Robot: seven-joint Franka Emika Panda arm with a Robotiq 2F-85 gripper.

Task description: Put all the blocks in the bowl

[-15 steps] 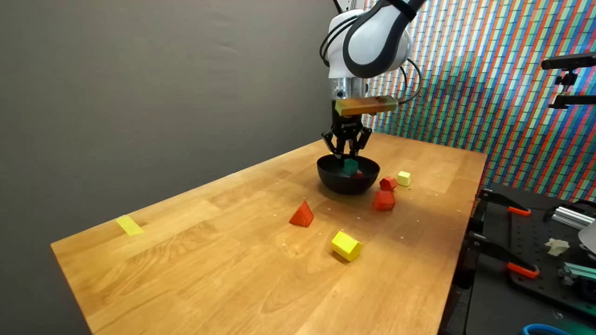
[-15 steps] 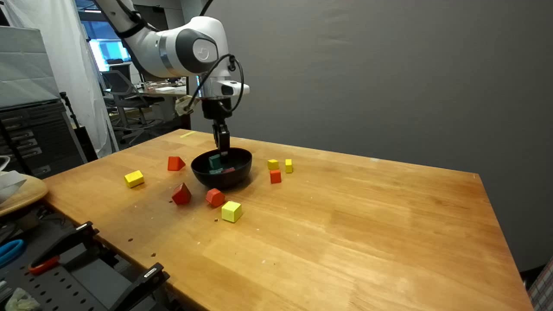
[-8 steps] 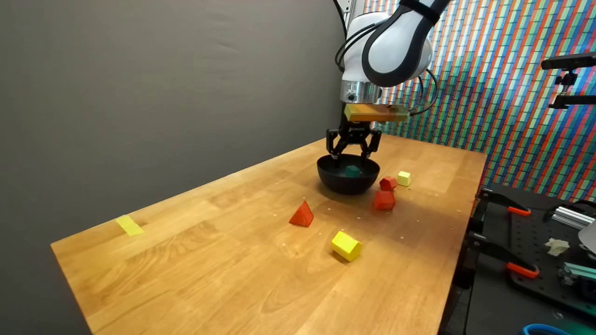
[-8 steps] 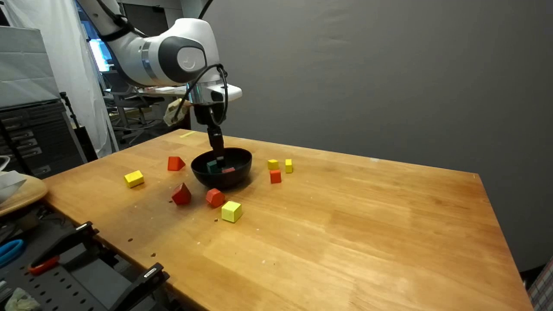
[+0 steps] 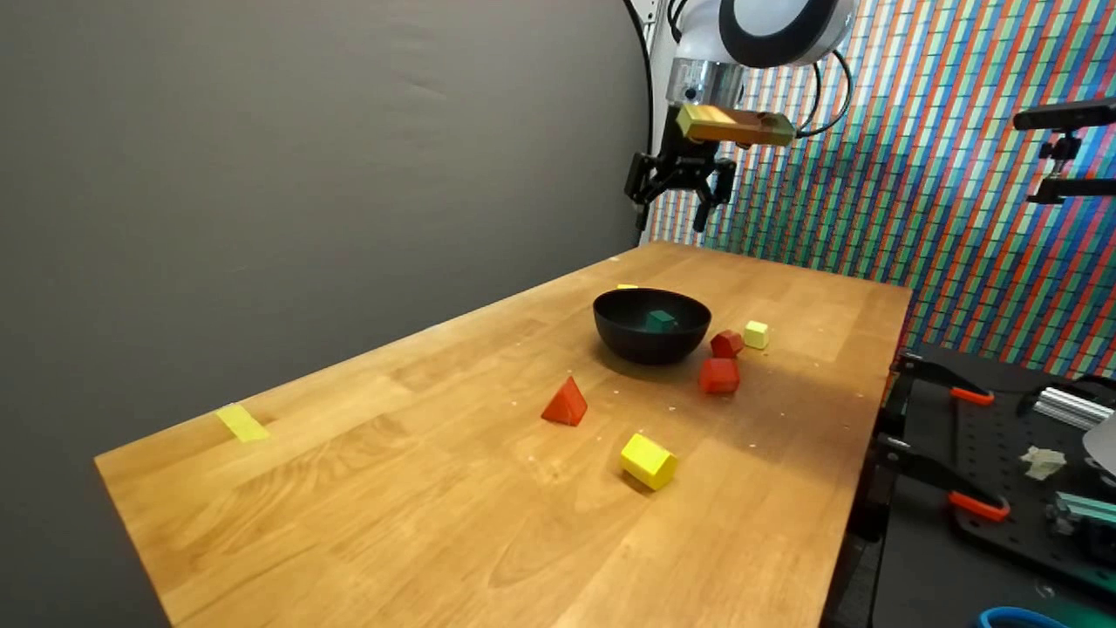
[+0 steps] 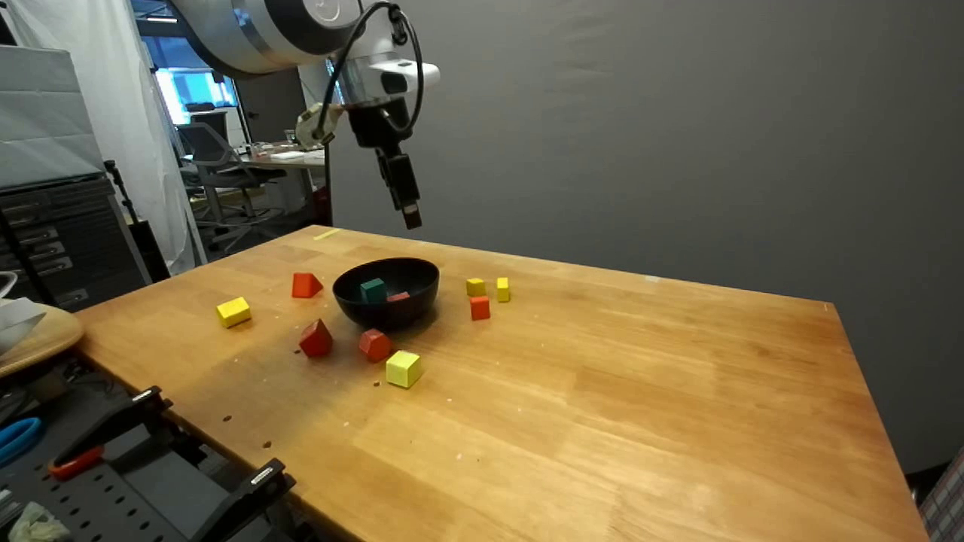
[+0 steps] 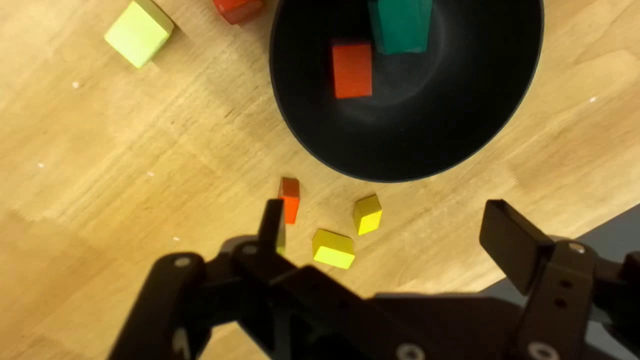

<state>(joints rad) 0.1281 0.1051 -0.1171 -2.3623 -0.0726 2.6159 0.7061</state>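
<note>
One boxy red block [image 7: 352, 72] lies in a black bowl [image 7: 450, 125].

Ten visible blocks [image 6: 404, 369], one bowl [image 6: 388, 316]

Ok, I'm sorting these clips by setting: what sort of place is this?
Probably a lab, perhaps within an office: there's a robot arm, a perforated board beside the wooden table, and, in the background of an exterior view, an office chair.
</note>
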